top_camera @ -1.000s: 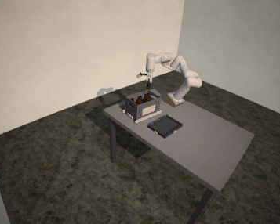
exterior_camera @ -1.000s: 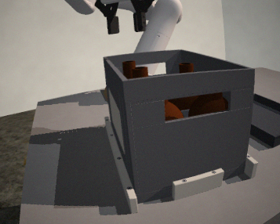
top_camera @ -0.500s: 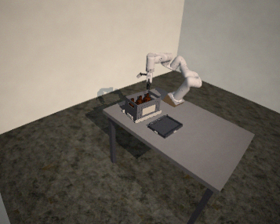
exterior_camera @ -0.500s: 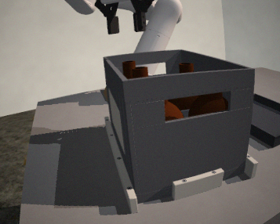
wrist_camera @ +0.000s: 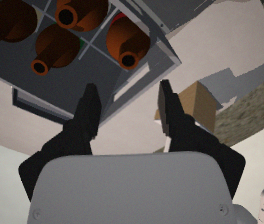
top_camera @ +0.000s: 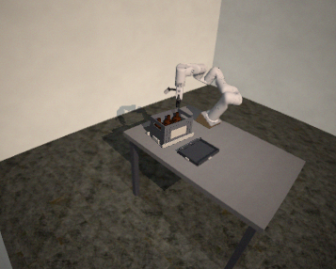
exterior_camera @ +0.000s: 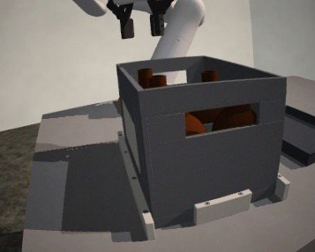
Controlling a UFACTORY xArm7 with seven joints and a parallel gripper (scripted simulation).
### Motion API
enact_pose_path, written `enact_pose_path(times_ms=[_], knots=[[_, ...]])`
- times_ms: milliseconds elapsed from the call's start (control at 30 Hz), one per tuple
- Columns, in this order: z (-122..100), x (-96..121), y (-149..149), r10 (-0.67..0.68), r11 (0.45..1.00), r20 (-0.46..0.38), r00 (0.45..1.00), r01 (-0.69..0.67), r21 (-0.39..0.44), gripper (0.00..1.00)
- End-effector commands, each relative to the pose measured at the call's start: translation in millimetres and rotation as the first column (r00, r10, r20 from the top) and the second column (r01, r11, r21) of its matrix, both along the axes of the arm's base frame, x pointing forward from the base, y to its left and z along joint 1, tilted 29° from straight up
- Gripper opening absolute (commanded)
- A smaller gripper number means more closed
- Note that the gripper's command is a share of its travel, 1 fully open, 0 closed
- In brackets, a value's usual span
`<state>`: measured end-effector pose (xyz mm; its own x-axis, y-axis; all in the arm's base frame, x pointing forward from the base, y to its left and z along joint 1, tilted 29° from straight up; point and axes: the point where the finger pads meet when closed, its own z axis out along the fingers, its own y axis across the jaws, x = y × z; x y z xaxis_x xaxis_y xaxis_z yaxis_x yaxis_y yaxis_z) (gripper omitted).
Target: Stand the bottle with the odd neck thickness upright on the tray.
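At the near foot of the crate (top_camera: 166,136) (exterior_camera: 210,176) (wrist_camera: 8,77), low pale blocks (top_camera: 177,140) (exterior_camera: 223,208) sit on the table (top_camera: 252,174) (exterior_camera: 42,211) (wrist_camera: 128,142) (small dark screw heads dot them). The crate stands level and upright, with a handle slot in its near wall and a pale label (top_camera: 179,131) (exterior_camera: 131,137) on a side wall. Inside the crate are brown bottles (top_camera: 168,119) (exterior_camera: 157,81) (wrist_camera: 58,45); the wrist view shows four of them, in separate compartments (a fifth I cannot make out). Which neck is the odd one, I cannot tell. Beside the crate, apart from it, the dark tray (top_camera: 198,151) (exterior_camera: 307,158) lies flat on the table, with no bottle standing on it. Above the crate's far side hangs the gripper (top_camera: 178,102) (exterior_camera: 142,34) (wrist_camera: 128,92), its fingers spread with nothing between them, pointing down and clear of every bottle. Beyond the crate rises the white arm (top_camera: 231,96) (exterior_camera: 179,40), from a brown block (top_camera: 202,120) (wrist_camera: 198,102) on the table. Farther behind the crate is a pale wall (top_camera: 97,71) (exterior_camera: 42,66) (plain, cream-coloured).
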<state>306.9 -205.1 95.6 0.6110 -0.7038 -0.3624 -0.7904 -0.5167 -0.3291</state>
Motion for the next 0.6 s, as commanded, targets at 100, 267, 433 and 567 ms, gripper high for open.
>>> enact_pose_path(times_ms=[100, 267, 433, 567], knots=[[-0.4, 0.4, -0.2, -0.002, 1.0, 0.002, 1.0, 0.002, -0.002, 0.65], [-3.8, 0.6, 1.6, -0.002, 1.0, 0.002, 1.0, 0.002, -0.002, 0.65], [-8.6, 0.8, 4.2, -0.002, 1.0, 0.002, 1.0, 0.002, -0.002, 0.65], [-13.1, 1.0, 6.7, -0.002, 1.0, 0.002, 1.0, 0.002, -0.002, 0.65]])
